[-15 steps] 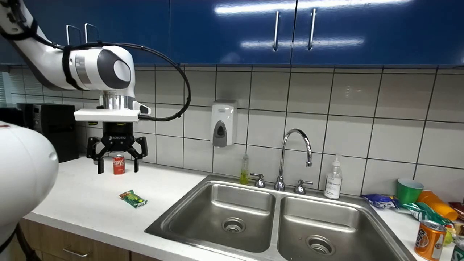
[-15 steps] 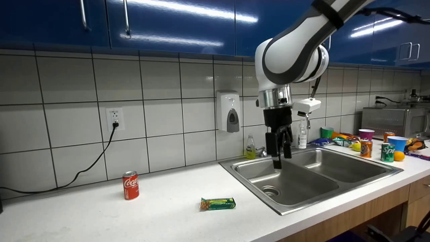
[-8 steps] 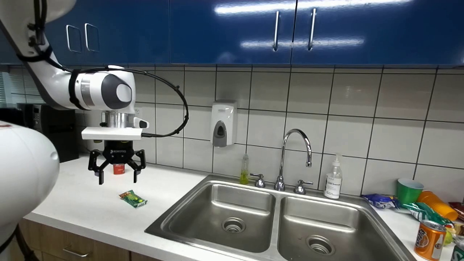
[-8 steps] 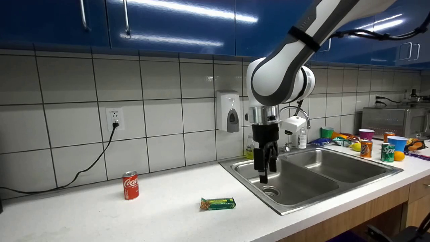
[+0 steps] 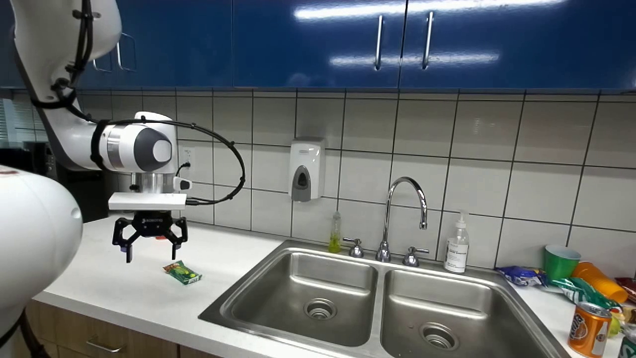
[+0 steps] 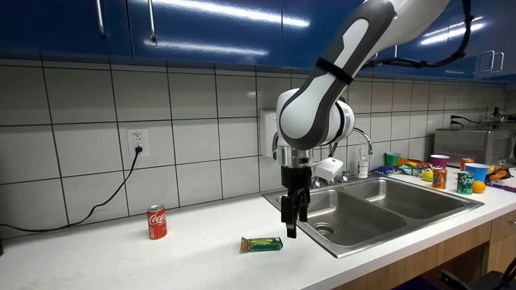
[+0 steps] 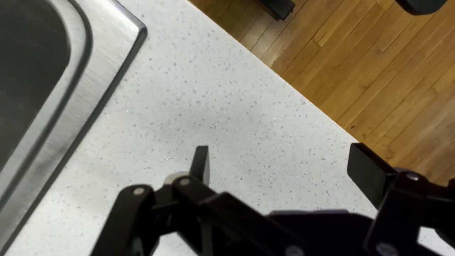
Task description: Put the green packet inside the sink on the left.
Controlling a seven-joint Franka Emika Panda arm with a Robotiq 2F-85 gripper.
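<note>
In an exterior view the spread jaws nearly hide the red can (image 5: 161, 237) behind; the green packet (image 5: 183, 273) lies lower, seemingly near.

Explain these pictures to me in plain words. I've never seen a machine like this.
The machine is a robot arm ending in a two-fingered gripper, a sort of mechanical hand. Two cameras stand outside the robot and show the scene from different places. The wrist view looks down past the fingers at the counter, part of the sink and a wooden floor. On the counter, beside the sink, lies a green packet; a red can stands farther from the sink. Past the sink's other end stand a blue cup and a green can. Nothing is held: the fingers are spread apart, and the packet rests on the counter.
</note>
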